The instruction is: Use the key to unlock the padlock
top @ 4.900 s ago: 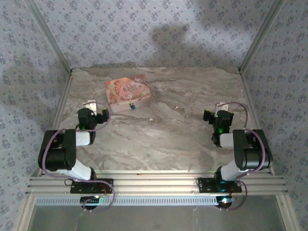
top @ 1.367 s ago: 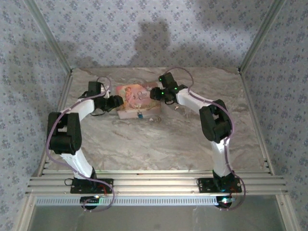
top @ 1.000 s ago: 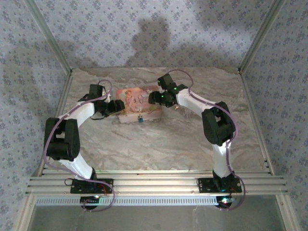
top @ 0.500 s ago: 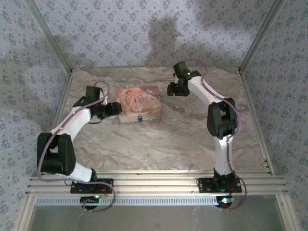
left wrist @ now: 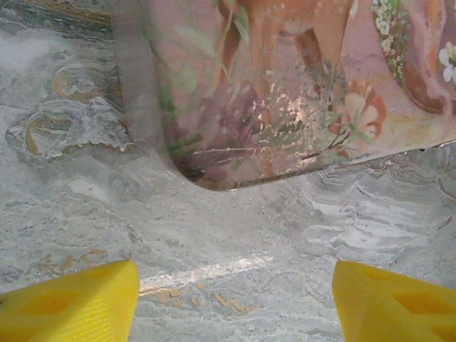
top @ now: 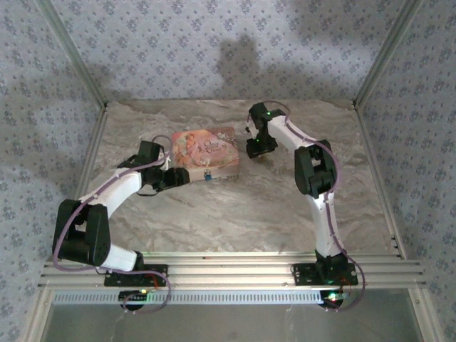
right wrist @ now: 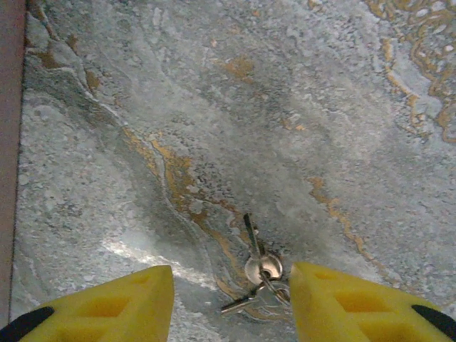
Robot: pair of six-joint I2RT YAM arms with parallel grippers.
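**Right gripper drops onto the keys, lock untouched**

Both arms have shifted in the last half second. The right gripper (top: pixel 254 148) has swung down from the upper centre of the top view to just right of the pink box (top: pixel 206 149). The left gripper (top: pixel 178 176) has slid toward the box's lower left corner.

The padlock (top: pixel 206 173), a blue speck, hangs at the box's lower edge in the middle of the top view, and nothing grips it.

In the right wrist view the keys (right wrist: pixel 260 274) lie flat on the marbled table (right wrist: pixel 214 107), low in the frame. They sit between the yellow fingers of the right gripper (right wrist: pixel 231 306), whose jaws are about half open and hold nothing.

The left gripper (left wrist: pixel 235 299) is open wider and empty, with the box corner (left wrist: pixel 285 92) just above it in the left wrist view.

The step in hand looks like fetching the key. The next move calls for lowering and closing on one thin key without scattering the ring, then steadying the lock.

The box appears closed, so its contents cannot be told.
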